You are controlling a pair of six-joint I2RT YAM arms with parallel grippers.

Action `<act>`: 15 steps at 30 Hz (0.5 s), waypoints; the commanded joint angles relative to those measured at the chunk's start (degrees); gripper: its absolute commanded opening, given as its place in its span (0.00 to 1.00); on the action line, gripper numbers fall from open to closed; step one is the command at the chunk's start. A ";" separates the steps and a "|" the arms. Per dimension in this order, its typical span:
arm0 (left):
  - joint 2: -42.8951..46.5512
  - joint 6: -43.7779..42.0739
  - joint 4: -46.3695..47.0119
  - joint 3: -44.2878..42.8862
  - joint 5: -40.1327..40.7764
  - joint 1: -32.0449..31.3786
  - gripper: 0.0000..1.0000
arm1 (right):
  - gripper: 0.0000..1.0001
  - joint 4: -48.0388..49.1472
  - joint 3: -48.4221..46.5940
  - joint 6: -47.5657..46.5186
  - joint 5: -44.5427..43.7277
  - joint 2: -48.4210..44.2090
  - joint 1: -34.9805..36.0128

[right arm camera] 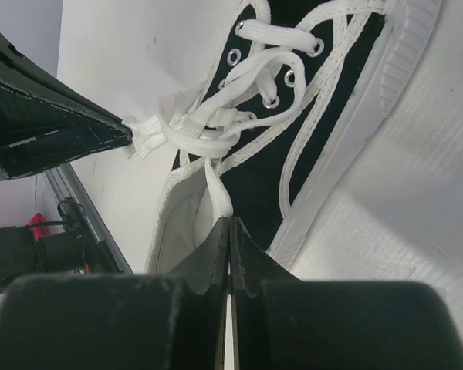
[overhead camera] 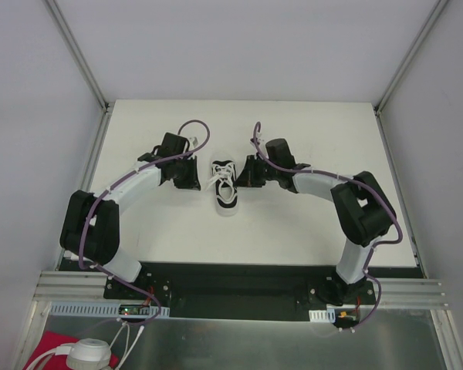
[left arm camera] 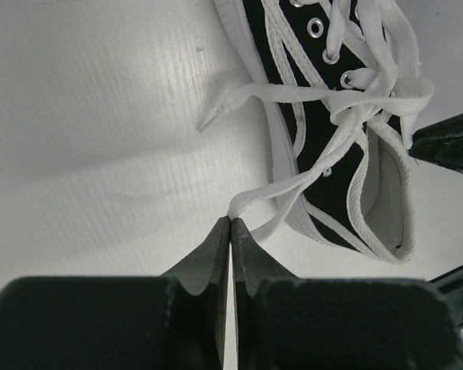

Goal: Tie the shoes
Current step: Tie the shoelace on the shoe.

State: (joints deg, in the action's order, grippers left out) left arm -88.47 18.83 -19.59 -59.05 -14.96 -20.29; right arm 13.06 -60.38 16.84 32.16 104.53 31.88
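Seen from above, a small black sneaker [overhead camera: 225, 194] with a white sole stands near the middle of a white surface [overhead camera: 293, 231], lengthwise between the far edge and the near edge. Two robot arms curve in from the near edge and meet at the shoe, one on each side. The left tool [overhead camera: 199, 182] sits just beside the sneaker's left side, and the right tool [overhead camera: 242, 173] sits just beside its right side, both close to the laced part.

From the left wrist, the left tool's two dark fingers are pressed together, and a loop of the white laces [left arm camera: 278, 94] runs from the eyelets across the shoe's side and into their tips, so that tool is pinching lace. One free lace end lies flat on the surface beside the sole. The dark tip of the other tool shows at the right edge.

From the right wrist, the right tool's fingers are likewise pressed together, pinching a short strand that drops from the tangle of laces over the shoe's opening. The left tool shows across the shoe, holding lace at its tip.
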 commanded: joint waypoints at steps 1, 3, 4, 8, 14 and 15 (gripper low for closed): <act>0.05 -0.37 -0.44 -2.30 -0.77 -0.36 0.00 | 0.01 1.27 1.23 -0.93 0.36 -5.03 0.47; -0.13 -0.46 -0.36 -2.21 -0.86 -0.45 0.00 | 0.01 1.27 1.75 -1.20 0.18 -5.56 0.55; -0.04 -0.46 -0.44 -2.21 -0.86 -0.45 0.00 | 0.01 1.27 1.84 -1.20 0.27 -6.00 0.55; -0.30 -0.37 -0.36 -2.21 -0.95 -0.45 0.00 | 0.01 1.27 2.20 -1.28 0.44 -6.79 0.55; -1.00 -0.46 -0.36 -3.18 -1.83 -0.71 0.00 | 0.01 1.27 2.20 -1.20 0.71 -7.15 1.69; -1.35 -0.46 -0.44 -3.53 -1.74 -0.97 0.00 | 0.01 1.27 2.11 -1.11 0.62 -6.80 1.96</act>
State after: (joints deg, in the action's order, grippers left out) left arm -88.99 18.83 -19.70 -59.66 -15.22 -20.32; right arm 13.04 -58.26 16.80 32.18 100.07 32.51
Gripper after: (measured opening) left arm 0.006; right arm 0.015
